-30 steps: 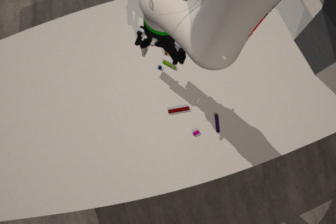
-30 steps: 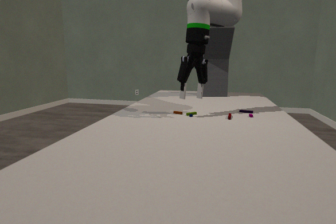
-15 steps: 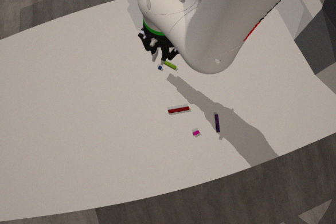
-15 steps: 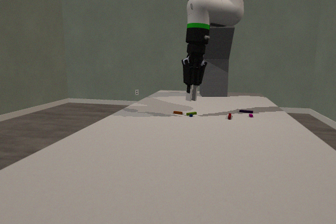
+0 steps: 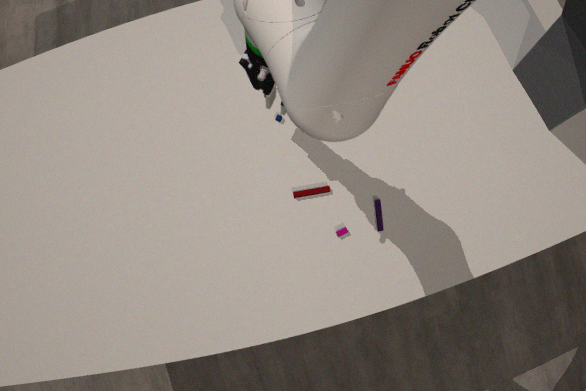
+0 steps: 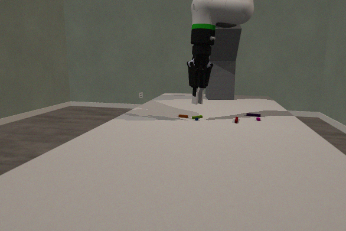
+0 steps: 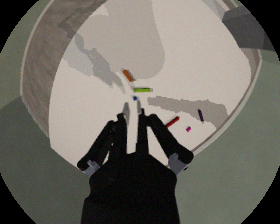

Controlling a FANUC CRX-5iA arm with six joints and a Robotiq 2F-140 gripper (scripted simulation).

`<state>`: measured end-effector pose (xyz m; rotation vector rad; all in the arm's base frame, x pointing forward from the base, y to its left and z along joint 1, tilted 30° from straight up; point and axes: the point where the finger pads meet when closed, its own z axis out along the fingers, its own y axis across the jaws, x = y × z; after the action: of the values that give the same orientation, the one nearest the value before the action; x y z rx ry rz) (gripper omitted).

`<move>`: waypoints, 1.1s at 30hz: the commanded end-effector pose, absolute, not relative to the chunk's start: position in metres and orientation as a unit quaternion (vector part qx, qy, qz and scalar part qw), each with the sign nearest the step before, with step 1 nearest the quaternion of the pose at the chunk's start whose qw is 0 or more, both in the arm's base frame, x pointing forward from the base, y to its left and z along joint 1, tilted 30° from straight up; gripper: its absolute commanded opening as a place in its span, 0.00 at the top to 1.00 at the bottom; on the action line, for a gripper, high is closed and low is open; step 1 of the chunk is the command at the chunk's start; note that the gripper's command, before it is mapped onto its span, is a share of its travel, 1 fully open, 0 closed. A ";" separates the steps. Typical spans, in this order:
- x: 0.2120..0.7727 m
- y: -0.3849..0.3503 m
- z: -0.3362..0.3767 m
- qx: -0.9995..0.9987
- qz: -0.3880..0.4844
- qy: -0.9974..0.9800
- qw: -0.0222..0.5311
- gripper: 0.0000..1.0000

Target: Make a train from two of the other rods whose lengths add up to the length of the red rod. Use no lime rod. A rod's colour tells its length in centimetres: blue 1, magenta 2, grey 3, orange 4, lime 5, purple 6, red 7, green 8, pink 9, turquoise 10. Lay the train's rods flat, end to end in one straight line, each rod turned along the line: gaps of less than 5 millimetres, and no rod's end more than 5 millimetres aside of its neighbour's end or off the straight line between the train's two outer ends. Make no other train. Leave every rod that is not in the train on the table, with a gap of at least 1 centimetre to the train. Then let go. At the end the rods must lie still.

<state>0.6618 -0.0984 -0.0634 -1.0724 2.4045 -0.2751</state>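
A: Rods on the table (image 5: 125, 201)?
B: Red rod (image 5: 311, 192) lay flat, near mid-table, long axis roughly left-right in the top view. Purple rod (image 5: 378, 214) lay flat to its right, turned nearly crosswise to it, apart.
A: Small ones?
B: Magenta rod (image 5: 342, 232) sat below the red one, between red and purple, touching neither. Blue rod (image 5: 279, 118), a tiny cube, sat well apart up the table.
A: Others?
B: Orange rod (image 6: 183, 116) and lime rod (image 6: 196, 117) lay flat, close together, blue just beside lime.
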 end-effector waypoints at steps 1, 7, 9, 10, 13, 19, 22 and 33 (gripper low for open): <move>0.662 -0.101 -0.063 -0.403 -0.069 0.878 0.248 0.85; 0.663 -0.100 -0.065 -0.403 -0.069 0.878 0.248 0.85; 0.664 -0.100 -0.066 -0.403 -0.069 0.878 0.248 0.85; 0.664 -0.100 -0.066 -0.403 -0.069 0.878 0.248 0.85; 0.665 -0.100 -0.068 -0.403 -0.069 0.878 0.248 0.85; 0.668 -0.100 -0.072 -0.403 -0.069 0.878 0.248 0.85; 0.670 -0.099 -0.076 -0.403 -0.069 0.878 0.248 0.85; 0.677 -0.098 -0.088 -0.403 -0.069 0.878 0.248 0.85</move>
<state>0.6753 -0.0983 -0.0861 -1.0980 2.3940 -0.1888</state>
